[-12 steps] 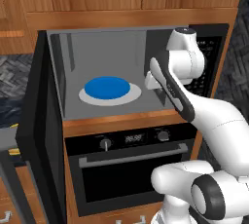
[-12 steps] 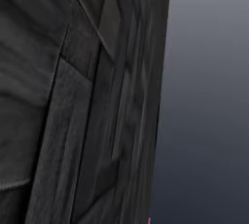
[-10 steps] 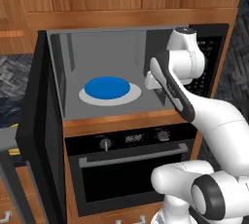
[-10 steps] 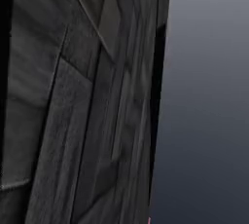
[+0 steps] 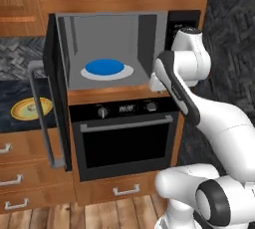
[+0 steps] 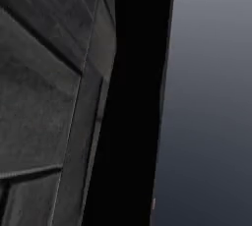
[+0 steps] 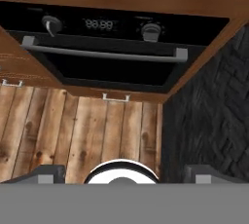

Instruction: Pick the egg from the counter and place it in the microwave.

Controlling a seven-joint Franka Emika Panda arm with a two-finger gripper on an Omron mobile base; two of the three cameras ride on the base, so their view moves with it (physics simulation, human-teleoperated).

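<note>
The microwave (image 5: 114,49) stands open, its black door (image 5: 50,103) swung out to the left, and the blue disc (image 5: 104,66) rests on the white turntable. My gripper (image 5: 158,84) hangs at the lower right corner of the opening, pointing down. In the hand view it looks down at the oven front and the wood floor. There my gripper (image 7: 124,173) is open, the fingertips (image 7: 46,172) wide apart with nothing between them. The dark counter (image 5: 10,96) lies left of the door. I cannot make out the egg for certain.
A yellow-rimmed plate (image 5: 20,113) sits on the counter with a small pale lump at its middle. The black oven (image 5: 124,138) with bar handle is under the microwave, with wooden drawers (image 5: 20,173) to its left. A dark slab (image 6: 54,97) stands close before the right base camera.
Both base pictures have shifted, so the camera has moved; the counter, plate and floor now show. Against the microwave, my hand has dropped from turntable height to the opening's lower edge.
</note>
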